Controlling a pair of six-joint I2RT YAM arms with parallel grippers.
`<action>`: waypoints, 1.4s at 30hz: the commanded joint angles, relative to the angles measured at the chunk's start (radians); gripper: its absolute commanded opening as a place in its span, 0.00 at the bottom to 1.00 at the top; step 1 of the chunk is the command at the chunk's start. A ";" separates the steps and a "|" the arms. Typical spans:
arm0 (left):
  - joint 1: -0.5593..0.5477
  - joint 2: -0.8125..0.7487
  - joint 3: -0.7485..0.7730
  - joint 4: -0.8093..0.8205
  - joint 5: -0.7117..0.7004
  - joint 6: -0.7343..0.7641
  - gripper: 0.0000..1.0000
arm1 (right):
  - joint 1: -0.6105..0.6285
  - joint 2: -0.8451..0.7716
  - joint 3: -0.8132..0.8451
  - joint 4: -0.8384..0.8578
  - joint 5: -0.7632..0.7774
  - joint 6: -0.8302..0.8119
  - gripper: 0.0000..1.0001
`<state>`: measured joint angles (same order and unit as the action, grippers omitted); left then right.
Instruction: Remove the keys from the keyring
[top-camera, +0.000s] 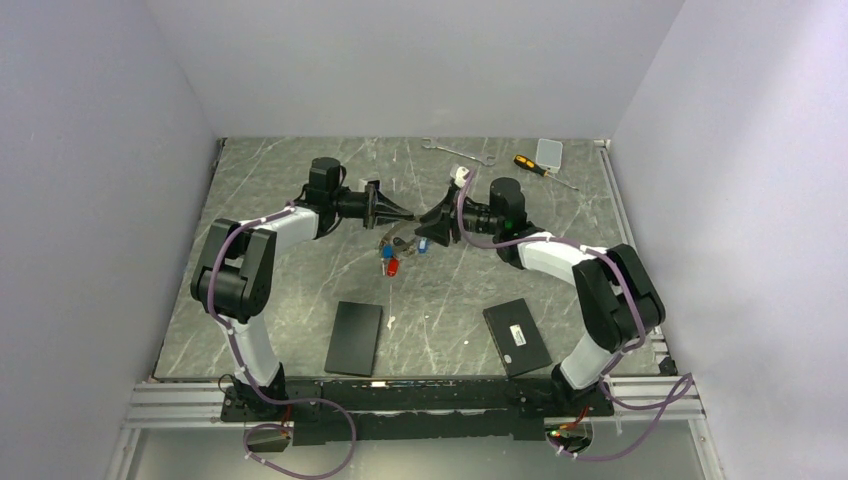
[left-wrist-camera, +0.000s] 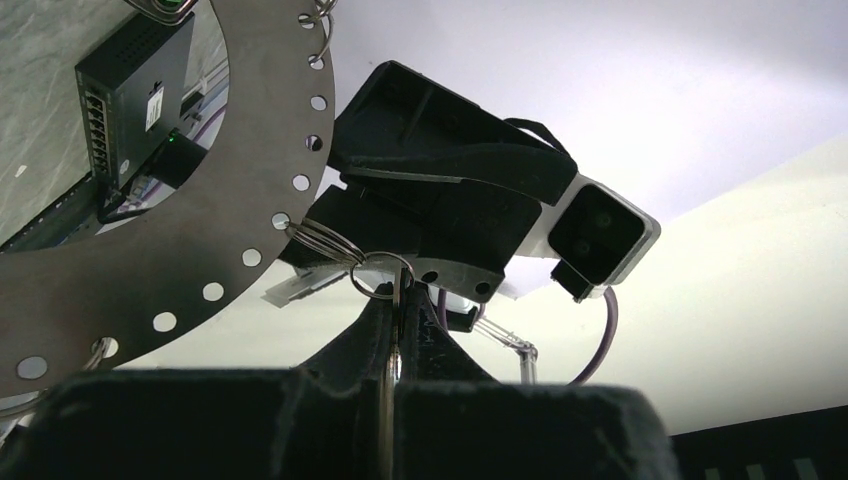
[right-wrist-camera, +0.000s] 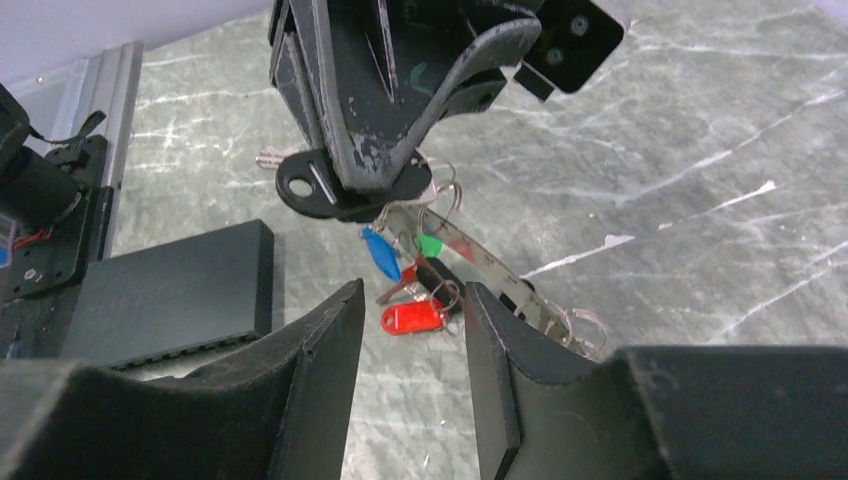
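Observation:
The keyring (left-wrist-camera: 270, 120) is a flat grey metal ring with holes round its rim. In the right wrist view it shows edge-on as a strip (right-wrist-camera: 480, 262). My left gripper (left-wrist-camera: 400, 300) is shut on a thin metal key joined to the keyring by a small split ring (left-wrist-camera: 383, 275). It shows in the top view (top-camera: 408, 213) at mid table. Keys with red (right-wrist-camera: 412, 318), blue (right-wrist-camera: 380, 255) and green (right-wrist-camera: 430, 245) tags dangle below it (top-camera: 390, 256). My right gripper (right-wrist-camera: 405, 300) is open and empty. It faces the left one closely (top-camera: 428, 228).
Two flat black boxes (top-camera: 355, 338) (top-camera: 517, 337) lie near the front; one shows in the right wrist view (right-wrist-camera: 170, 290). At the back lie a silver wrench (top-camera: 455, 152), a yellow-and-black screwdriver (top-camera: 530, 166) and a small white box (top-camera: 548, 152).

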<state>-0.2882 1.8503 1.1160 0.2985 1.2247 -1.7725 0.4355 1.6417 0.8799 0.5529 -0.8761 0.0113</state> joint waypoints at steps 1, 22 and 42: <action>-0.011 -0.031 -0.002 0.076 0.021 -0.029 0.00 | 0.017 0.013 -0.006 0.220 0.001 0.065 0.45; -0.033 -0.023 0.002 0.128 0.034 -0.042 0.00 | 0.036 0.053 -0.002 0.250 0.085 0.008 0.19; 0.039 -0.044 -0.036 -0.003 0.010 0.108 0.00 | -0.031 0.020 -0.070 0.515 -0.014 0.222 0.00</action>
<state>-0.2642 1.8500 1.0878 0.3084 1.2251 -1.7130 0.4232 1.6997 0.8230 0.9058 -0.8604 0.1654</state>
